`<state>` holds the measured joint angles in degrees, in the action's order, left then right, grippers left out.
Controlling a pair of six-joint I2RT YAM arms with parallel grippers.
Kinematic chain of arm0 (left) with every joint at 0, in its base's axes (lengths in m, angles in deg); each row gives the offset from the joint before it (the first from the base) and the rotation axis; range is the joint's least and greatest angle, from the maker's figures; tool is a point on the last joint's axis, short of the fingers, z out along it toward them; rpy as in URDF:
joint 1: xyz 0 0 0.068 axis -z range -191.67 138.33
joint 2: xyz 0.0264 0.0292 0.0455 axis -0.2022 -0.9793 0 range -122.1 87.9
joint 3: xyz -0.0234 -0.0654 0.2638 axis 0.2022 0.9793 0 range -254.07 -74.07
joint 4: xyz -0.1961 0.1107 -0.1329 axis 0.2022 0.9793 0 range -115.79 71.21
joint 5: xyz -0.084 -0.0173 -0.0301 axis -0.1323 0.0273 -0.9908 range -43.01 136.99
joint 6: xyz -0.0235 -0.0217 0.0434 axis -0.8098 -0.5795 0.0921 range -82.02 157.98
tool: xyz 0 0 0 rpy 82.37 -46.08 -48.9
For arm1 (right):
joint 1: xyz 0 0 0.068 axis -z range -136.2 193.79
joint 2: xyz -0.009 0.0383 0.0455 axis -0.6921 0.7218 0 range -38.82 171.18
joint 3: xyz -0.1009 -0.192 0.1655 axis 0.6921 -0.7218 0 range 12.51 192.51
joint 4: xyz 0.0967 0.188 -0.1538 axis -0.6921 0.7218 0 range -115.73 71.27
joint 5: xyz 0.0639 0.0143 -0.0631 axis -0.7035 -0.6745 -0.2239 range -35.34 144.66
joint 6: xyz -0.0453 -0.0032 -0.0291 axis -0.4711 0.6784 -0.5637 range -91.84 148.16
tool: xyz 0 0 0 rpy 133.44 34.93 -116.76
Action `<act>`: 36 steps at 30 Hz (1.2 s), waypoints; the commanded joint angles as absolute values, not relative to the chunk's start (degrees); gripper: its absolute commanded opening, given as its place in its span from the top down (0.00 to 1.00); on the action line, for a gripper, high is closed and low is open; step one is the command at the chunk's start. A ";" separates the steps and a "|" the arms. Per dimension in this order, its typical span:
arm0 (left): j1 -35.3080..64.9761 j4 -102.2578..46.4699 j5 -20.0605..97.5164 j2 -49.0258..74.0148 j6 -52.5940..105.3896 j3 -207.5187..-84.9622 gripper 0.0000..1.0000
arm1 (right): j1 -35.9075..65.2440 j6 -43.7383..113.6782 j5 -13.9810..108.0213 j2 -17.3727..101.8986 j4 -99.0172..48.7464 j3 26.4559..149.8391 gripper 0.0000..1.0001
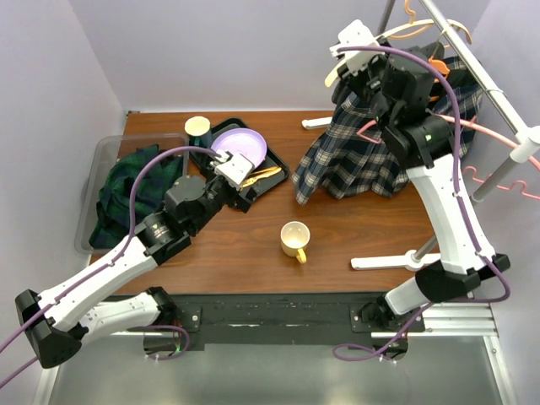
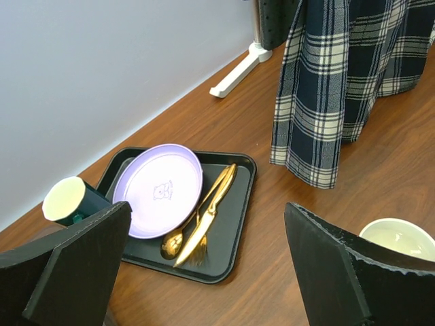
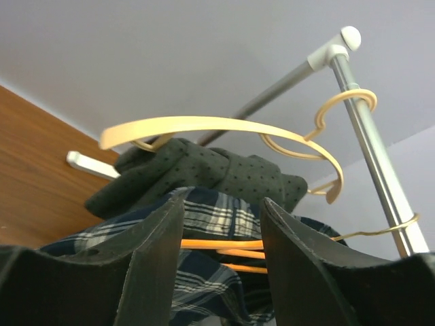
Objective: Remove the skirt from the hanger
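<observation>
Skirt (image 1: 363,152), dark plaid, hangs from the rail (image 1: 472,59) at the far right of the table, its hem spilling onto the wood, so the removal looks not yet done. In the right wrist view an orange hanger bar (image 3: 217,243) shows just under a plaid fold, with a cream hanger (image 3: 204,124) and a dark dotted garment (image 3: 204,173) close above. The right gripper (image 1: 346,61) is raised to that height, its fingers (image 3: 149,258) standing apart with plaid cloth in the gap; whether the pads press it I cannot tell. The left gripper (image 2: 207,207) hovers well above the table, jaws spread wide and empty. What remains, as I judge it, is freeing the cloth from the bar and drawing it clear. Room is tight up top: rail, neighbouring pink hangers (image 1: 506,173) and the wall crowd the right arm. Bare wood lies open in front of the hem, short of the cup (image 1: 294,240) and the rack foot (image 1: 384,261).
</observation>
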<state>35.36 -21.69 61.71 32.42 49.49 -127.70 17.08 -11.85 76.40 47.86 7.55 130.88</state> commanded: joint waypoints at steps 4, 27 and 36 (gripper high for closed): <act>35.62 -23.86 60.61 34.02 48.79 -127.68 0.00 | 18.74 -21.84 81.20 46.97 6.89 128.98 0.44; 35.62 -23.33 60.43 34.46 48.70 -127.33 0.00 | 28.15 -48.66 75.84 49.16 9.87 125.02 0.47; 35.71 -22.80 60.61 34.46 48.96 -127.95 0.00 | 29.38 -52.35 76.81 49.16 7.05 123.61 0.42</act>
